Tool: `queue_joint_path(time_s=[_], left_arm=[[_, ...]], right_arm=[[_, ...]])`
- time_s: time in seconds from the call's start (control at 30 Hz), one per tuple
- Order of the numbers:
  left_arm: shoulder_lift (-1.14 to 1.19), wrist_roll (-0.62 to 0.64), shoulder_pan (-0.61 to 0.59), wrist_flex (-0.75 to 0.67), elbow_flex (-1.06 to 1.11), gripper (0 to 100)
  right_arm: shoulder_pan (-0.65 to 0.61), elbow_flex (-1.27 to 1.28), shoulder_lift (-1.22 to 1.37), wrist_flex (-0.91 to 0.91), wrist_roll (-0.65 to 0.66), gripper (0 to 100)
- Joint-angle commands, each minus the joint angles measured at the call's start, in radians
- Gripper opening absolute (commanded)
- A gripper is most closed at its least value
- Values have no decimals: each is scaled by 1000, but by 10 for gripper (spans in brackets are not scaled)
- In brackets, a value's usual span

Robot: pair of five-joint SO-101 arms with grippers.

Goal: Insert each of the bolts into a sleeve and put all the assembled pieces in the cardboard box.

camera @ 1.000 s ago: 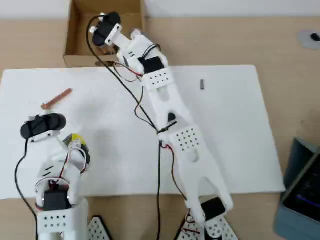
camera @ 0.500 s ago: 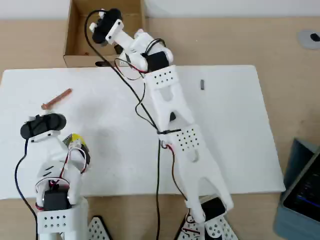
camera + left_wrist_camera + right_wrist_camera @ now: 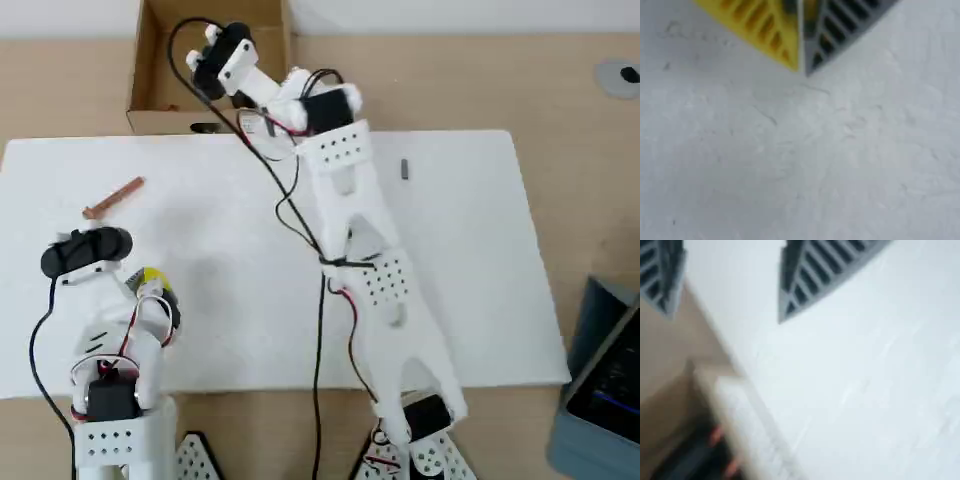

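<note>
Judging from how things lie, the step in hand is taken to be the right arm's drawing back from the cardboard box [image 3: 160,122] after a drop. The right gripper [image 3: 725,315] is held at the box's near wall, its fingers [image 3: 820,270] parted with nothing seen between them. The left gripper [image 3: 802,67] is held low over the white mat [image 3: 450,280], its yellow and grey fingers pressed tip to tip on nothing.

One bolt [image 3: 113,197] lies on the mat near the left arm. A sleeve [image 3: 405,168] lies well apart from it, on the other side of the right arm, so one assembly is judged not yet begun.

For a clean drop, the open fingers are best carried fully inside the rim, so that a released piece is not caught on the wall. The arm is then best raised clear before it is swung away, since the light box could be shoved along the tabletop [image 3: 450,80].

The bolt is a slender copper-coloured rod with a wider head at one end, and it is expected to roll if nudged. The sleeve is a short dark cylinder. The box is plain brown cardboard with an open top. The mat is matte and faintly pitted, and the fingers are ribbed plastic. A reddish blur low in the right wrist view cannot be identified.
</note>
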Motion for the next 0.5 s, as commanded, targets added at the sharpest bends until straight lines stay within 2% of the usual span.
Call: queue_joint_path(time_s=[0.0,0.23,0.47], left_arm=[[-10,11,0,5,11,4],[-10,11,0,5,11,4],[-10,11,0,5,11,4]], right_arm=[[24,-56,-140,138,3,156],[54,4,-245,146,6,156],[51,337,-452,146,8,159]])
